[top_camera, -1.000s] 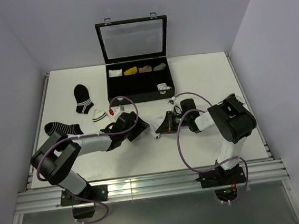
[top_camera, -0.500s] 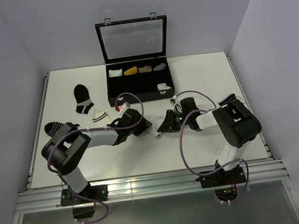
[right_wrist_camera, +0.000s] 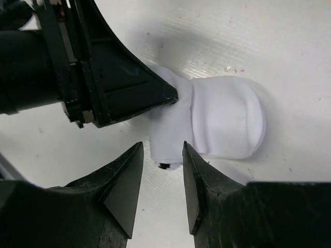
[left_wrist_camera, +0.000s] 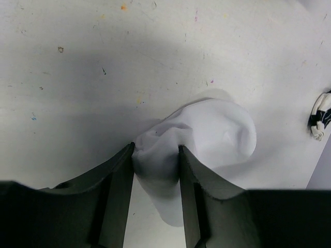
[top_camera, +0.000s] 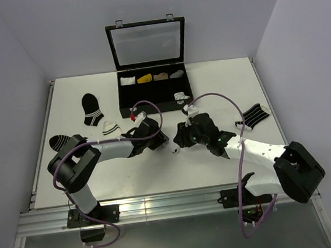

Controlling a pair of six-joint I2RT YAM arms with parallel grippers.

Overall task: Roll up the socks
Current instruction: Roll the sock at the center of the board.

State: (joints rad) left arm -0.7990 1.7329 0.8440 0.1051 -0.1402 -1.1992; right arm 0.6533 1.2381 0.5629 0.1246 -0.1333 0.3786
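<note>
Near the centre of the top view, on the white table (top_camera: 220, 83): left gripper (left_wrist_camera: 156, 151) and right gripper (right_wrist_camera: 162, 147), tip toward tip, very near each other. Between them, down on the table, the white sock (left_wrist_camera: 217, 132).

In the left wrist view, left gripper clamped on a bunched fold of the white sock at lower centre of the frame. Both fingers (left_wrist_camera: 118, 175) pressed into the cloth, rounded end of the sock spread toward the right. At the right edge, a small white and black thing (too small to tell what).

In the right wrist view, right gripper at the bottom of the frame with fingers apart, gripping nothing. Narrow end of the white sock just in the gap between the tips, not squeezed. Left gripper at upper left, its tip on the sock.

At the right of the top view, well apart from both grippers: the striped sock (top_camera: 252, 115), lying flat, not rolled.

At top centre, an open black case (top_camera: 150, 108) with the lid (top_camera: 147, 43) upright. One white and black bundle (top_camera: 180, 96) in its front right compartment. At the left, a black sock with white stripes (top_camera: 92, 110), a small cream sock (top_camera: 110, 128) just below it, and a dark striped sock (top_camera: 61, 141) lower, beside the left arm.
</note>
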